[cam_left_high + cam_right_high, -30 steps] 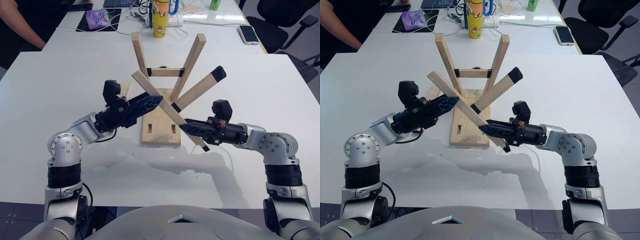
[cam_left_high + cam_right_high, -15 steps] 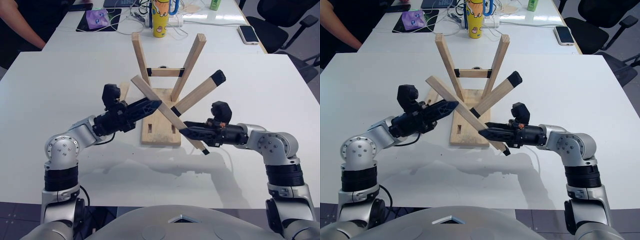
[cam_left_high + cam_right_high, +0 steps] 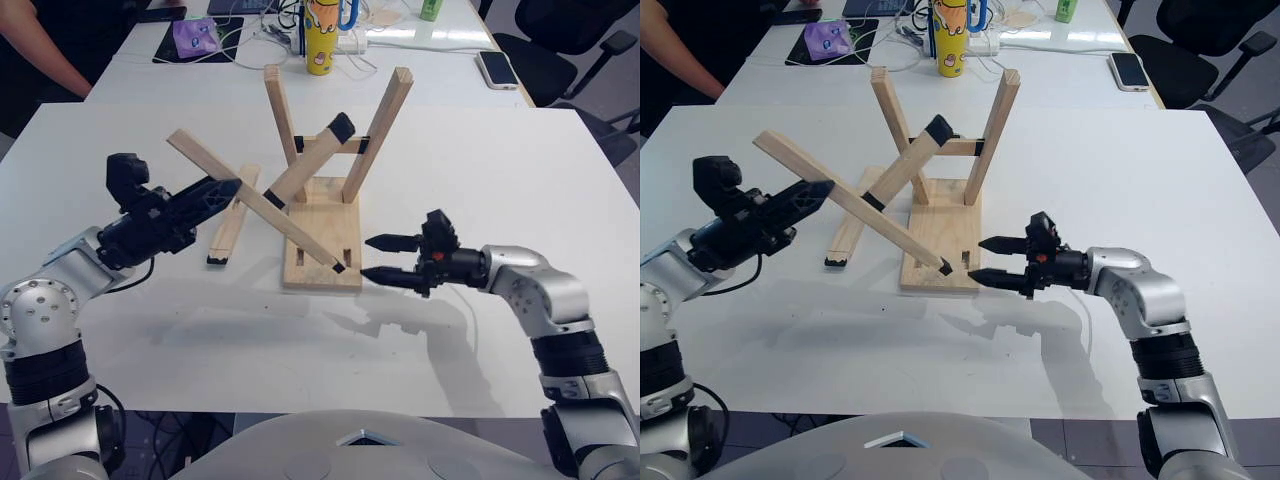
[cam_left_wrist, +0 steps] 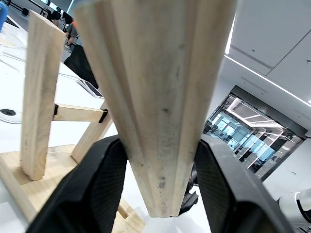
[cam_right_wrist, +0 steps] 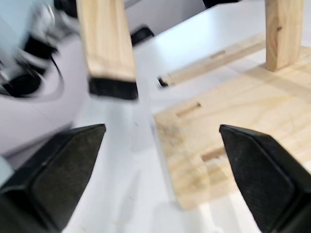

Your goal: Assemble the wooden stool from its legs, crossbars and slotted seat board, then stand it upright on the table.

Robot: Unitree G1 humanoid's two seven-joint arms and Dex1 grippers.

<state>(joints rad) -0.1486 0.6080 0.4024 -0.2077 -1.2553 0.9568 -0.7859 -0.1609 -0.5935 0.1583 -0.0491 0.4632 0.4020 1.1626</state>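
Leg frame point(image 3: 275, 216), judged stiff, light, best gripped mid-leg, is clamped near one end by the left gripper point(image 3: 225, 188); the right gripper point(image 3: 368, 257) is spread open.

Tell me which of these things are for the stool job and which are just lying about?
For the job: seat board; upright leg pair standing in it; leg with a crossbar fitted held above it; loose wooden piece lying flat beside it.
Just lying about: yellow cup; phone; green bottle; purple item.

Four legs point(image 3: 378, 130) (one loose), two crossbars, one board point(image 3: 305, 272)
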